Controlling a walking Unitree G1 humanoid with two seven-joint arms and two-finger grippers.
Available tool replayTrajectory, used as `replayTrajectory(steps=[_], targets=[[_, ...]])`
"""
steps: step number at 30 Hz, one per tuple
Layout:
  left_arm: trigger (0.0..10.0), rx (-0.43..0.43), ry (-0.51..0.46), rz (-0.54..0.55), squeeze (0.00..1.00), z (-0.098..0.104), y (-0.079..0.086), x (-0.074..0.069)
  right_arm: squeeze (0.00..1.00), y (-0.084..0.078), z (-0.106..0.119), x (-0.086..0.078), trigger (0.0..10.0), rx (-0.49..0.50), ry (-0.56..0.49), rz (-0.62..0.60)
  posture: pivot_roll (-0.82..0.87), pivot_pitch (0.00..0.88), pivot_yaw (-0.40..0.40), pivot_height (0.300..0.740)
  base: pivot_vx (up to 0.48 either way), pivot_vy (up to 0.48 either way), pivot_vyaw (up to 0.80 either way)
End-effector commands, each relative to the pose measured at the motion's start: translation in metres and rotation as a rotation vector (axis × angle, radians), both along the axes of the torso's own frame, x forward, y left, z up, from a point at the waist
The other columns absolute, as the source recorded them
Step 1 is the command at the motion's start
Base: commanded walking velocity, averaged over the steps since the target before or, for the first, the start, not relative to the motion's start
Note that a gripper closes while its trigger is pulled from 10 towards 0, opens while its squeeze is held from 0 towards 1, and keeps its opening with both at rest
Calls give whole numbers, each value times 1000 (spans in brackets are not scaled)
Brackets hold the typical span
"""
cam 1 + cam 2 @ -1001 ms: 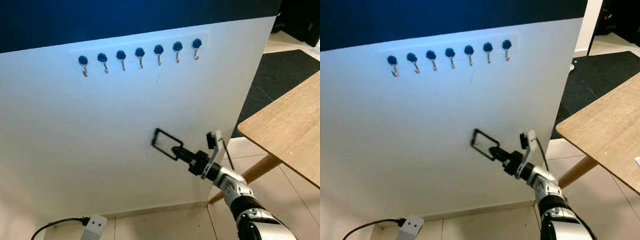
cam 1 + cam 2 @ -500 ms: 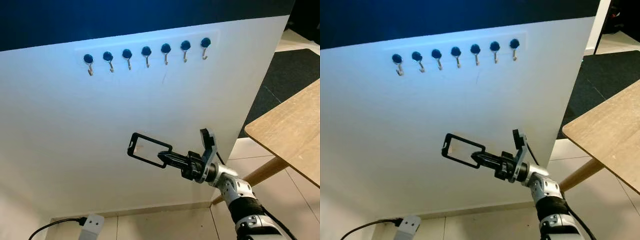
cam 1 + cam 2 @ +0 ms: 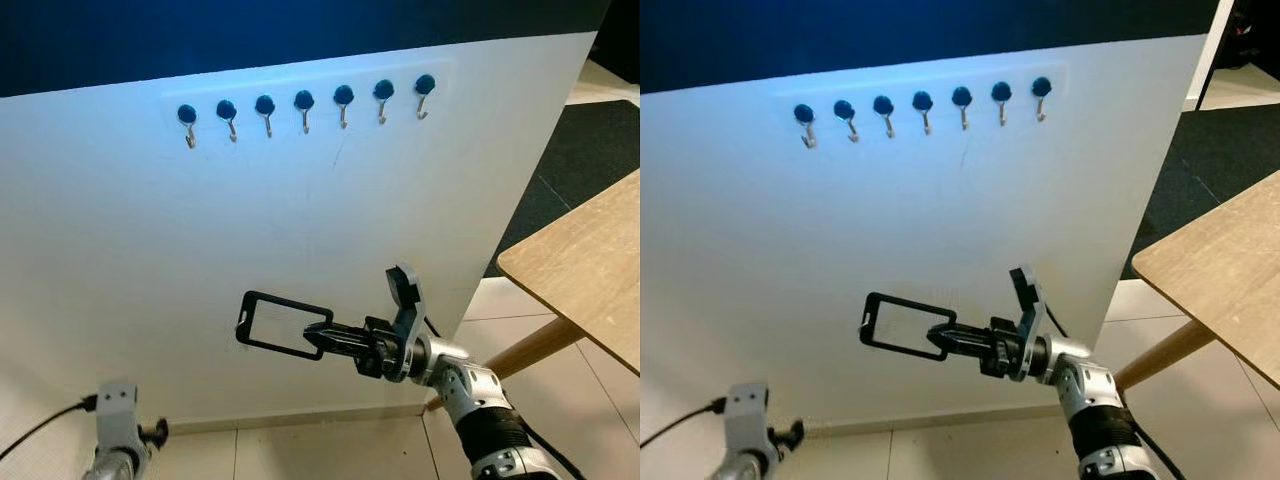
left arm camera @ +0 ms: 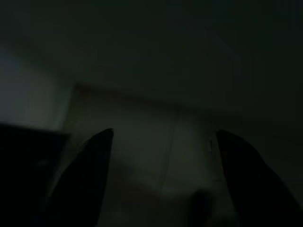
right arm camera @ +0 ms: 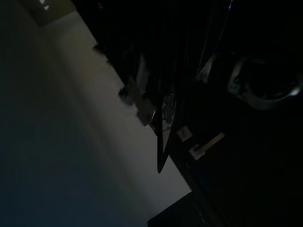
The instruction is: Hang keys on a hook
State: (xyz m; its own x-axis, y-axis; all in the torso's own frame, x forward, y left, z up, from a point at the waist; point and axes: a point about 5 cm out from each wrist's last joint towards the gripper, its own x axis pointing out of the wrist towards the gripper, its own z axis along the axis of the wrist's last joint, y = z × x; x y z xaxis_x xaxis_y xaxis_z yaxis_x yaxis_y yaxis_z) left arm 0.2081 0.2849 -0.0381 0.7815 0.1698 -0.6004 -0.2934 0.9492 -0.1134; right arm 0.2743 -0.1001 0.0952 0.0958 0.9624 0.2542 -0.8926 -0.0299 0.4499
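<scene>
- I count seven small silver metal hooks with round dark blue caps (image 3: pixel 304 99), set in one slightly rising row high on a smooth white panel (image 3: pixel 150 250); all seven hang bare.
- My right gripper (image 3: pixel 312 339) reaches out level towards the panel, its two long black fingers pressed together on a black rectangular frame-shaped key tag (image 3: pixel 283 324).
- The tag is a thin, hollow rectangle with rounded corners, the white panel showing through its middle. It is held by one short end and sticks out flat, tilted a little, well below the hook row and roughly under the third and fourth hooks from the left.
- I cannot make out any separate keys on it.
- The right arm behind it is silver with black ribbed joints (image 3: pixel 478 400).
- My left gripper (image 4: pixel 161 189) points down at pale tiled floor; in its dark wrist view the two black fingers stand apart with nothing between them.
- One light wooden table with a round angled leg (image 3: pixel 585 270) stands to the right, beside a dark carpet (image 3: pixel 585 150).
- The right wrist view is too dark to read beyond the fingers' silhouette.
</scene>
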Motion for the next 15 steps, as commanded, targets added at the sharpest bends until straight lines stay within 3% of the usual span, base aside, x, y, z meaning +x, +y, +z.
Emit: replayTrajectory(steps=[1,4,5,6,8,10,11,12,15], targets=[[10000,-33,-126,24,0,20,19,13,0,6,8,-1,10000,41,-12,18,-80,56,75,740,0,0,0],[10000,-61,-168,2,0,26,19,19,0,7,10,-1,10000,47,-23,18,-75,58,74,740,0,0,0],[10000,-132,-277,-48,0,40,17,33,0,10,15,1,10000,42,-52,3,-71,62,74,740,0,0,0],[10000,-132,-277,-48,0,40,17,33,0,10,15,1,10000,42,-52,3,-71,62,74,740,0,0,0],[10000,-218,-401,-90,0,56,16,47,0,13,20,2,10000,45,-82,-9,-70,64,73,740,0,0,0],[10000,-218,-401,-90,0,56,16,47,0,13,20,2,10000,45,-82,-9,-70,64,73,740,0,0,0],[10000,-264,-475,-117,0,66,15,53,0,15,23,3,10000,47,-96,-19,-67,66,73,740,0,0,0],[10000,-264,-475,-117,0,66,15,53,0,15,23,3,10000,47,-96,-19,-67,66,73,740,0,0,0],[10000,-422,-754,-379,0,106,1,68,0,17,38,7,10000,77,-146,-58,-64,69,72,740,0,0,0]])
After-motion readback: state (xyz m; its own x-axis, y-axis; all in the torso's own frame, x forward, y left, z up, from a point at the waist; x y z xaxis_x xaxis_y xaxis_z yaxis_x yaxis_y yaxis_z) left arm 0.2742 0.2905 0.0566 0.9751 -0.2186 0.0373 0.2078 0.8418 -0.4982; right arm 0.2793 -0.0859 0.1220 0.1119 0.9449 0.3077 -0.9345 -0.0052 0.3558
